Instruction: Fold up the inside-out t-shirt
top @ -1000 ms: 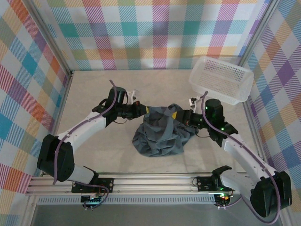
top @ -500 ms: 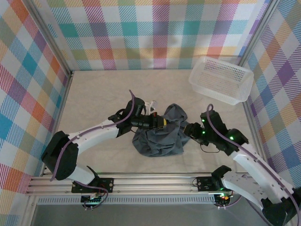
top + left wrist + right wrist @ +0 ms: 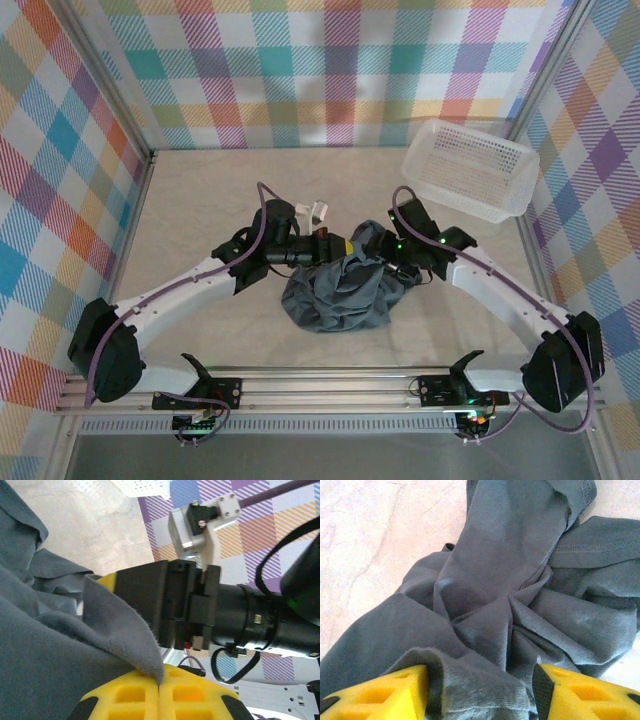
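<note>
The inside-out t-shirt [image 3: 335, 290] lies bunched in a dark slate-grey heap at the table's middle. My left gripper [image 3: 350, 246] reaches in from the left at the heap's upper edge. In the left wrist view its yellow fingertips [image 3: 172, 692] are pressed together, pinching a pointed edge of the t-shirt [image 3: 50, 650]. My right gripper [image 3: 386, 256] meets the heap from the right, close to the left one. In the right wrist view it [image 3: 480, 685] stands open, its yellow pads apart, with a loose ridge of the t-shirt [image 3: 505, 565] lying between them.
A white mesh basket [image 3: 470, 170] stands tilted at the back right corner, near the checked wall. The right arm's black wrist [image 3: 240, 620] hangs just beyond my left fingers. Bare beige table [image 3: 200, 200] lies to the left and behind the heap.
The right gripper has opened and swung down to the heap's top right. The left gripper stayed shut on the cloth and shifted right with it.
</note>
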Robot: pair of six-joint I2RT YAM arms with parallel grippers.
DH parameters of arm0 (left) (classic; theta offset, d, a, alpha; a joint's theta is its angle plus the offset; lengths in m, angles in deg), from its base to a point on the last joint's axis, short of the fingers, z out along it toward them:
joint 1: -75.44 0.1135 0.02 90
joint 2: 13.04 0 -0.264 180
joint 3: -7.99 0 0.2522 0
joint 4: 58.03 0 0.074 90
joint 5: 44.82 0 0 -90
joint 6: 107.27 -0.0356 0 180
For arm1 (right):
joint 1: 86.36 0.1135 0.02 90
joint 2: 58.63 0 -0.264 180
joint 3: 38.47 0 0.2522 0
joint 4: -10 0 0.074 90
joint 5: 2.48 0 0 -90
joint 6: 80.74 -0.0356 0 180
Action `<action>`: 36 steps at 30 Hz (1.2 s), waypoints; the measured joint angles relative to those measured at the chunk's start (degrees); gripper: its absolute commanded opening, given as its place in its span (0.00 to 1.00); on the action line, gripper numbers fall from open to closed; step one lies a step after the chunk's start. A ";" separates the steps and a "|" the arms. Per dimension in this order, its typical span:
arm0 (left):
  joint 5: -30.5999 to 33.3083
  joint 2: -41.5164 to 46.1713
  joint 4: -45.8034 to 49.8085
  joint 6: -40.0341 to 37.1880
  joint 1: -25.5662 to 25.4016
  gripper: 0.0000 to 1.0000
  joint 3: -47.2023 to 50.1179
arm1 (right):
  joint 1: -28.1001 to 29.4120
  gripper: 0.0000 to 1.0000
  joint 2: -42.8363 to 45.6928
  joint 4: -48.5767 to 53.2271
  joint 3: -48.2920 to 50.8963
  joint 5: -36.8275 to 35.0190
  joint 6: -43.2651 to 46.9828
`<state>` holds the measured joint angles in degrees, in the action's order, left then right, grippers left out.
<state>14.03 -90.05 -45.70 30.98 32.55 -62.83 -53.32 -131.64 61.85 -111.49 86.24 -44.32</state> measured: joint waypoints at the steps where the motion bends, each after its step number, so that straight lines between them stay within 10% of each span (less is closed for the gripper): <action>1: 0.00 0.00 0.02 0.17 0.00 0.00 0.00 | 0.00 0.58 -0.26 -0.04 0.00 -0.02 0.00; 9: 0.28 0.00 1.27 0.17 0.00 0.00 -0.07 | -0.07 0.34 -0.26 1.70 -0.61 -0.76 -0.46; 14: 0.44 0.00 1.55 0.17 0.00 0.00 -0.11 | -0.46 0.02 2.25 4.26 -0.57 -1.38 -0.83; 31: -5.66 -6.99 30.58 -20.92 12.09 0.00 -20.41 | -6.99 0.00 26.84 2.60 9.29 5.01 13.09; 36: 4.15 -9.90 40.98 -33.05 12.07 0.00 -23.47 | -7.54 0.00 22.99 4.15 8.63 4.74 18.91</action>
<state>18.18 -99.95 -4.71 -2.06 44.61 -86.31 -60.86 -108.65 66.00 -102.86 90.99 -25.42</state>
